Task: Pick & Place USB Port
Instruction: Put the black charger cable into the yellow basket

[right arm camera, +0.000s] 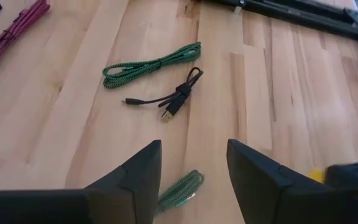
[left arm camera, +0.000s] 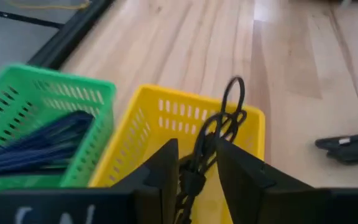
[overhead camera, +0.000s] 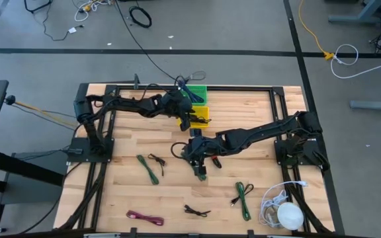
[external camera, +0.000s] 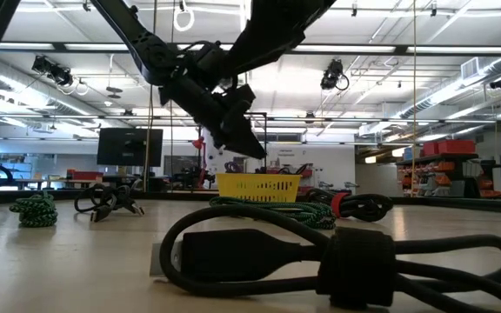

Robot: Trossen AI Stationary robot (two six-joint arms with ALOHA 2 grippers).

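The left gripper (left arm camera: 194, 165) pinches a bundled black USB cable (left arm camera: 219, 134) right above the yellow slotted plastic basket (left arm camera: 166, 118), seemingly to drop it in; the right gripper (right arm camera: 191, 163), fingers spread and empty, hovers over the table in front of that basket

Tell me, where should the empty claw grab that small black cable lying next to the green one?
Probably at the tied middle of the black cable, coming straight down: it lies flat on the table, bundled thickest there, clear of the green cable. The right gripper is open.
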